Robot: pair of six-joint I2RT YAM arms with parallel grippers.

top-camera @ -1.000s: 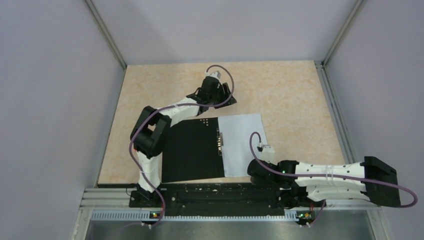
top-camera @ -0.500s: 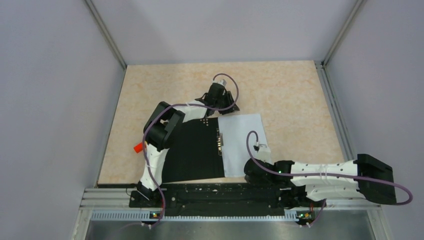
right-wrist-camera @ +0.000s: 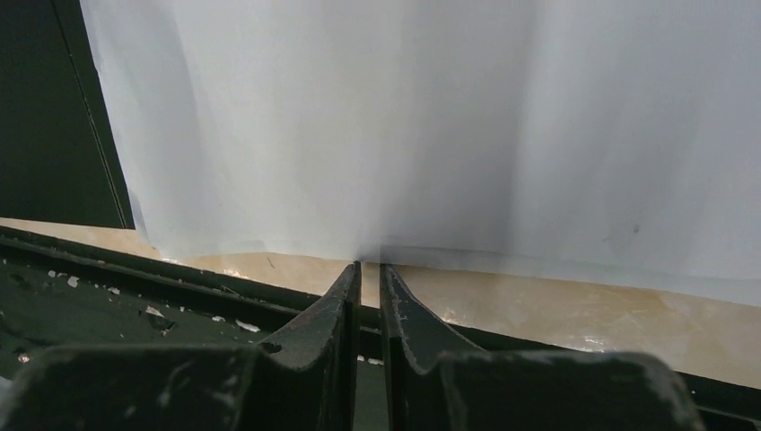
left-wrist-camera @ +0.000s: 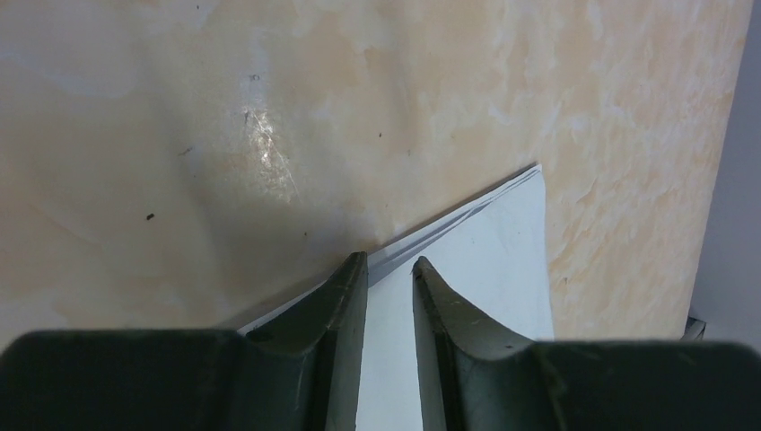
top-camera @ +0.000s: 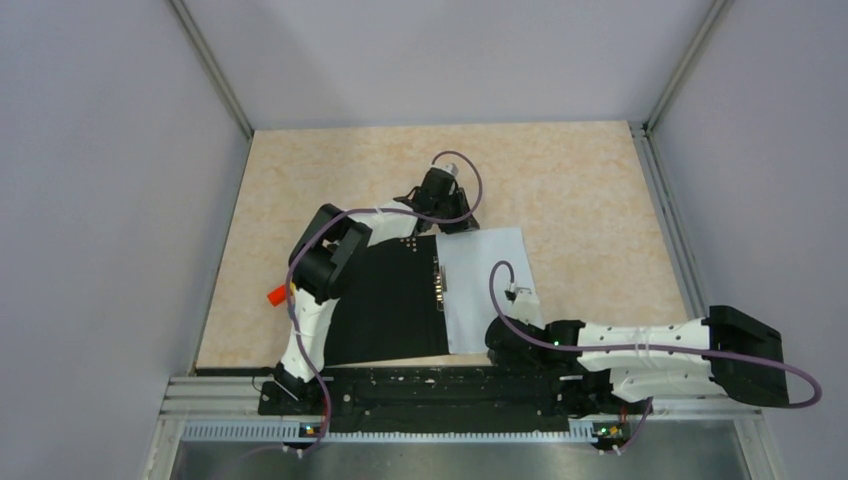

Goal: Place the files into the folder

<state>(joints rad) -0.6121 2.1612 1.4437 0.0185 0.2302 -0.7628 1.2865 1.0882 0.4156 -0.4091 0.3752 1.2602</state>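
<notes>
Dark fingers [left-wrist-camera: 345,301] of the left gripper [left-wrist-camera: 389,269] stand a narrow gap apart, not clenched. White paper shows through the slot, and I see nothing clamped between them. Their tips sit right at the far edge of the files [left-wrist-camera: 485,260], close to the far left corner of the stack. The sheet edges are fanned slightly there, so I can pick out several layers. Beyond that edge is the bare mottled beige table [left-wrist-camera: 269,108].

The right gripper [right-wrist-camera: 369,268] is all but closed, with only a thin dark slit left between its fingers. From my view nothing lies inside the slit. Its tips meet the near edge of the files, where the paper looks shaded. A strip of table and the black rail [right-wrist-camera: 135,305] lie just below that edge.

From above, the folder [top-camera: 385,295] lies open and flat near the front of the table, its black inner faces up. The files lie on the table beside its right edge. The folder is bare, and the small metal clip [top-camera: 438,280] sits at the spine between the two. The left arm reaches over the folder's far left part, and the right arm comes in low along the near edge. A small orange block [top-camera: 276,295] rests on the table to the left of the folder, beside the left arm.
</notes>
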